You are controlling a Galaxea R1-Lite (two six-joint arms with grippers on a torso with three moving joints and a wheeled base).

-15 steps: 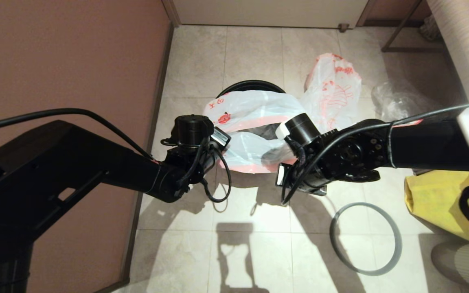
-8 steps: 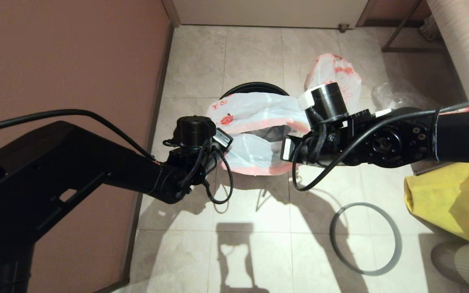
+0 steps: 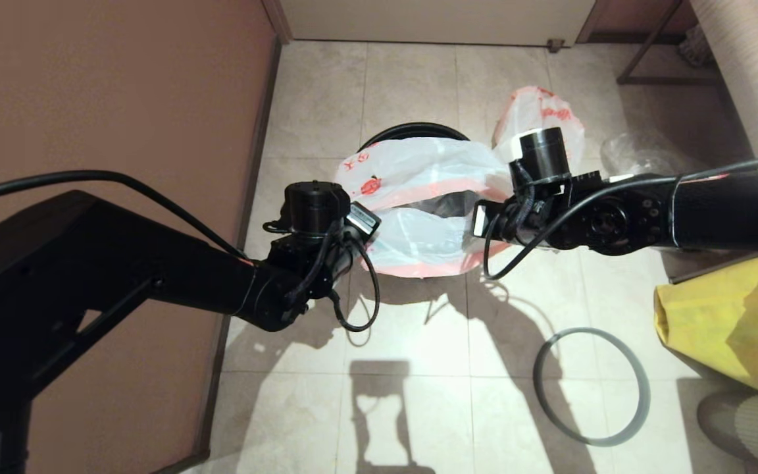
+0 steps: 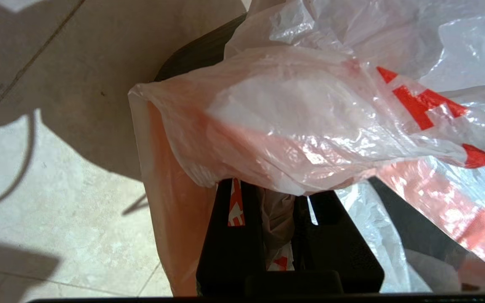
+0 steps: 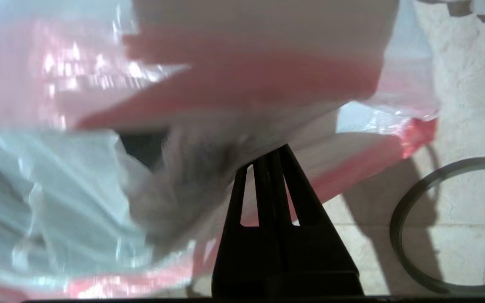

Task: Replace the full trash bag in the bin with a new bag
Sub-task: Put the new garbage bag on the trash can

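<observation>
Nearest the robot, a thin grey ring lies flat on the tiled floor, on the near right of the bin and well apart from it; it also shows in the right wrist view. A yellow fabric bag sits further right of the ring.

Closer to the bin, the left gripper is at the bin's near-left edge, its fingers clamped on a bunched fold of the new bag. The right gripper is at the bin's near-right edge, fingers pressed together, pinching the same bag's film. Between the two grippers the new bag is held spread over the bin's mouth, hiding most of it; only the black far rim of the bin shows beyond the plastic.

The new bag carries red block characters and a pink-red band along its edge; the characters are creased and cut off, so they cannot be read. A small round red emblem shows on its far-left part.

Beyond the bin on its far right stands the full trash bag, with red-orange print that is too small to read. A clear crumpled bag lies to its right.
</observation>
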